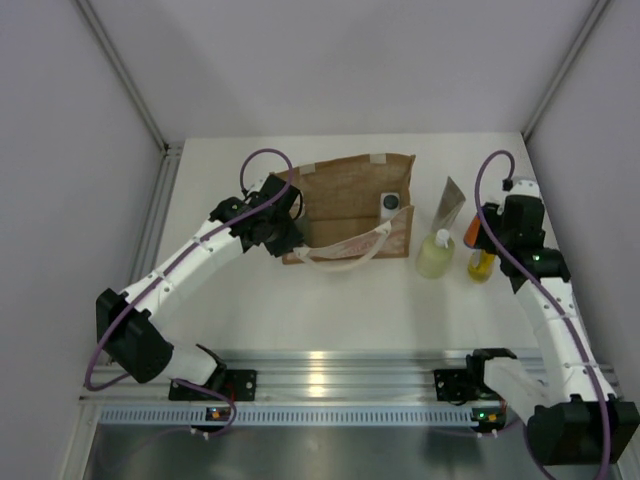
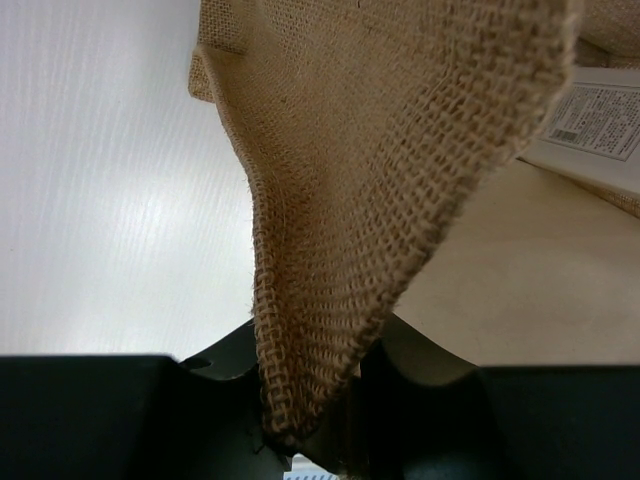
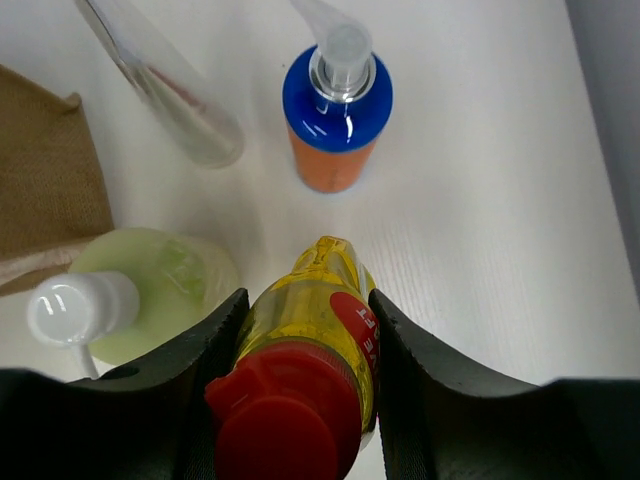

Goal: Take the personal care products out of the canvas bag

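**Left claw is at the bag; right claw holds the amber bottle**

The canvas bag (image 1: 350, 210) lies on the white table (image 1: 330, 300), its white rope handles (image 1: 345, 255) on the near side. At the bag's left end, the left gripper (image 2: 310, 400) is part open around a fold of the woven fabric, which rises from between its fingers.

Right of the bag, the right gripper (image 3: 305, 330) has its jaws partly spread and closed around the upright amber red-capped bottle (image 3: 300, 400). Between this bottle and the bag stands the pale-yellow white-capped bottle (image 1: 435, 255). The orange-blue bottle (image 3: 335, 120) stands just beyond the amber one. The clear tube stands just off the bag's right edge.

The white square dark-capped bottle (image 1: 391, 203) shows at the bag's right end. Whether it sits inside or on the fabric is hard to tell from above.
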Controlling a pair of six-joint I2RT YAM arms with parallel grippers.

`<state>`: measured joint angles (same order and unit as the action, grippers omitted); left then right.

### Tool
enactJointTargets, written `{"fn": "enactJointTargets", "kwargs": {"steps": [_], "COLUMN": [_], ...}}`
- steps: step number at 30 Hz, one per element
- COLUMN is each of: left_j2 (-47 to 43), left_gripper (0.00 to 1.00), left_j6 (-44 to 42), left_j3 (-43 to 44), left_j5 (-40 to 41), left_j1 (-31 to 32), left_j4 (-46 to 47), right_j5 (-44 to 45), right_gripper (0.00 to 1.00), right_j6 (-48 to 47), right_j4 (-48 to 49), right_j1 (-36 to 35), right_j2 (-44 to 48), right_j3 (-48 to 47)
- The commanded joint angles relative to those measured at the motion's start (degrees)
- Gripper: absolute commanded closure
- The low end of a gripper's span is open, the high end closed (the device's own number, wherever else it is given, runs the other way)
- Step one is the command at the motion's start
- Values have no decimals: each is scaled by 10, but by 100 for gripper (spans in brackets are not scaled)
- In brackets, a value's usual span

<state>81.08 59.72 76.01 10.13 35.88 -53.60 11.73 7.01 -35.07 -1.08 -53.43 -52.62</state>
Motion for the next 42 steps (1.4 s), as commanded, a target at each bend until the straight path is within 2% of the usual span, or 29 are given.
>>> {"fn": "enactJointTargets", "kwargs": {"steps": [1,7,15,16,17,18,22,23,27,29,31,32,35,38,41,42], "left_j2": [-17,-9,-7,-8,-9,-8,-7,-7,-9,-13,-20,-22,-23,-18,-11,-11], "left_gripper": [68,68,68,68,68,68,68,68,68,68,67,67,65,63,62,62], "left_j6": [-15,-21,-22,-22,-22,-22,-21,-21,-22,-28,-32,-37,-46,-52,-57,-57], "left_j3": [22,30,34,34,34,33,33,33,34,34,34,37,52,63,67,68], "left_j5": [-3,-5,-4,-2,-2,-2,0,0,13,24,51,59,91,105,114,116], "left_j1": [-2,-2,-2,-2,-2,-2,-2,-1,-1,-1,-1,-2,-3,-8,-11,-12], "left_j4": [-4,-4,-4,-4,-4,-4,-3,-4,-4,-4,-4,-7,-17,-21,-21,-21], "right_j5": [-35,-86,-103,-91,-86,-81,-72,-72,-81,-117,-212,-232,-255,-211,-181,-167], "right_gripper": [100,100,98,91,59,47,35,28,26,25,25,25,25,25,25,25], "right_j6": [-3,7,6,8,8,9,11,12,21,41,71,83,103,97,103,105], "right_j4": [205,316,289,278,259,251,223,216,177,157,150,149,137,121,106,105], "right_j1": [30,60,66,66,66,66,66,66,66,66,63,57,-11,-141,-212,-255], "right_j2": [37,32,-10,-12,-17,-19,-19,-17,-14,-23,-33,-47,-75,-108,-163,-178], "right_j3": [37,135,133,121,116,111,78,70,3,-48,-96,-108,-156,-205,-263,-278]}}
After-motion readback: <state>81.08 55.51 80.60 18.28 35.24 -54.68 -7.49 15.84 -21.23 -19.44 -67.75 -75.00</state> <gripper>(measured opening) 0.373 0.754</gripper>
